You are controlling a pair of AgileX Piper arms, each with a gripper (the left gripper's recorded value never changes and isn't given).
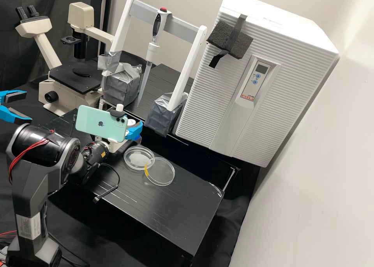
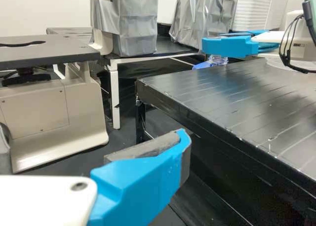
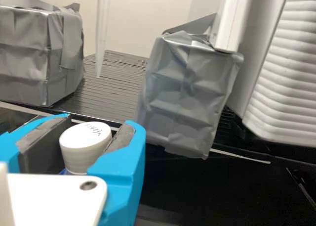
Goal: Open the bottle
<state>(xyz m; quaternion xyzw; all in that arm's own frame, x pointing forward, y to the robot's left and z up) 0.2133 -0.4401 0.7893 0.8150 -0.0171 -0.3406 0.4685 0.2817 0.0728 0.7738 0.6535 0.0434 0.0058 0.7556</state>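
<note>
high view: right gripper (image 1: 133, 128) on the foreground arm, low over the back edge of the raised black platform (image 1: 167, 208), a mint-green phone (image 1: 101, 123) mounted above its wrist; a white cap (image 1: 131, 122) shows just beside its blue finger. left gripper (image 1: 26, 107) at the far side edge, well apart from the platform, jaws apart and holding nothing. two clear petri dishes (image 1: 138, 158) lie touching on the platform, near the right gripper. behind: microscope (image 1: 58, 83), pipette (image 1: 152, 52) hanging in a white stand, ribbed white cabinet (image 1: 253, 76). left wrist view: own blue finger (image 2: 143, 174) low beside the platform's edge, below its top; farther off, the right gripper sits level over a clear bottle (image 2: 217, 61) that stands upright on the platform. right wrist view: cap seen from close, seated between the two grey pads (image 3: 122, 134); jaws closed in on the cap, apparently clamped on it, though contact on the far pad is hard to confirm. taped grey blocks (image 3: 182, 92) stand behind. status, as judged: grasp on the cap made; cap not yet off; nothing steadies the bottle body. remaining: twist, lift the cap away.
</note>
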